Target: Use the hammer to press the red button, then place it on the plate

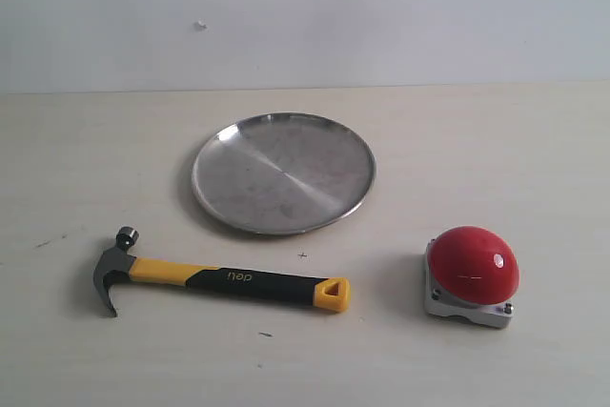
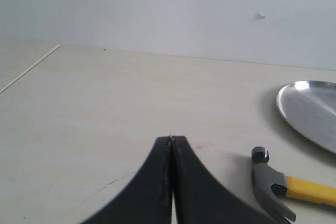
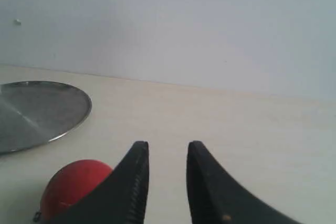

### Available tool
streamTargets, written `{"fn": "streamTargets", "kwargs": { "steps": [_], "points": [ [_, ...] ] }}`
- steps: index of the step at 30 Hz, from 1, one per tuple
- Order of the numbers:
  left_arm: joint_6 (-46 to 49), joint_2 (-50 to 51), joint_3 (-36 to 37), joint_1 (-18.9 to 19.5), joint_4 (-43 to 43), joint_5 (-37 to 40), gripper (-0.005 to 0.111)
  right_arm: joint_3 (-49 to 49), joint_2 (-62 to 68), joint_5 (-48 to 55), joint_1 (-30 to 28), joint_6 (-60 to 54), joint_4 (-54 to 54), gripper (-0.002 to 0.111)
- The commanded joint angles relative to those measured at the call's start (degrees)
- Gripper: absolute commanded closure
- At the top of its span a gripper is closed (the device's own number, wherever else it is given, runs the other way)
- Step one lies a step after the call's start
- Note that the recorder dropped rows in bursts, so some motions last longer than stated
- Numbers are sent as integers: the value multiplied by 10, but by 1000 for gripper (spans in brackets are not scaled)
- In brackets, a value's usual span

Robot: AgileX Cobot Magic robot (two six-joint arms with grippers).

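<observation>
The hammer [image 1: 224, 279] lies flat on the table at front left, dark head to the left, yellow looped end to the right. Behind it rests the round silver plate [image 1: 283, 172]. At front right sits the red button [image 1: 472, 265] on its silver base. Neither gripper shows in the exterior view. My left gripper [image 2: 171, 139] is shut with nothing in it, apart from the hammer [image 2: 278, 187] head and the plate [image 2: 312, 111]. My right gripper [image 3: 167, 149] is open and empty, with the red button [image 3: 71, 184] beside one finger and the plate [image 3: 39, 111] further off.
A pale wooden table [image 1: 496, 159] runs back to a plain white wall [image 1: 381, 16]. A thin seam line [image 2: 31, 67] crosses the surface in the left wrist view.
</observation>
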Motion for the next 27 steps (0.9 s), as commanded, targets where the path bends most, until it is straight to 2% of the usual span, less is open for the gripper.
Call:
{"fn": "streamTargets", "kwargs": {
  "steps": [1, 7, 8, 12, 17, 20, 24, 27],
  "points": [
    [0, -4, 0, 2, -3, -1, 107, 3, -3, -121, -3, 8, 8, 82],
    [0, -4, 0, 2, -3, -1, 107, 3, -3, -361, -3, 226, 118, 82],
    [0, -4, 0, 2, -3, -1, 107, 3, -3, -433, -3, 262, 121, 82],
    [0, -4, 0, 2, -3, -1, 107, 2, -3, -578, -3, 269, 161, 82],
    [0, -4, 0, 2, -3, -1, 107, -63, 8, -568, -3, 242, 237, 82],
    [0, -4, 0, 2, -3, -1, 107, -128, 104, -568, -3, 152, 282, 82],
    [0, -4, 0, 2, -3, -1, 107, -187, 232, -531, -3, 32, 263, 82],
    [0, -4, 0, 2, -3, -1, 107, -215, 309, -481, -3, -13, 220, 82]
  ]
}}
